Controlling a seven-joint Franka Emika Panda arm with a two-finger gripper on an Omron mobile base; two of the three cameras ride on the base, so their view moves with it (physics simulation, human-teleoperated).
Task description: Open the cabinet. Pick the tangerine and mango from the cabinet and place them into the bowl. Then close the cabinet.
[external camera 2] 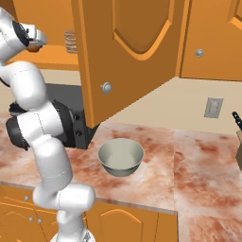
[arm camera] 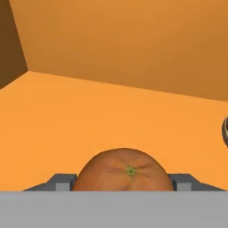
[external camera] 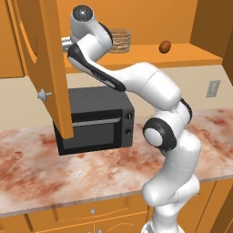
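The cabinet's left door (external camera: 43, 54) stands wide open, and its other door (external camera 2: 127, 52) is swung out over the counter. My arm reaches onto the cabinet shelf (arm camera: 67, 116). In the hand view the tangerine (arm camera: 124, 171) sits between both fingertips (arm camera: 62, 181), which touch its sides, so my gripper (arm camera: 124, 183) is shut on it. From the right base view the gripper (external camera 2: 34, 43) is at the shelf with orange showing under it. The reddish mango (external camera: 165, 46) lies further right on the shelf. The pale grey-green bowl (external camera 2: 121, 157) stands on the counter beside the microwave.
A ribbed brownish cylinder (external camera: 119, 40) stands on the shelf between my hand and the mango. The black microwave (external camera: 95, 120) sits below the open door. A wall socket (external camera 2: 213, 108) and a knife handle (external camera 2: 236, 120) are at the right. The marbled counter (external camera: 68, 173) runs across the front.
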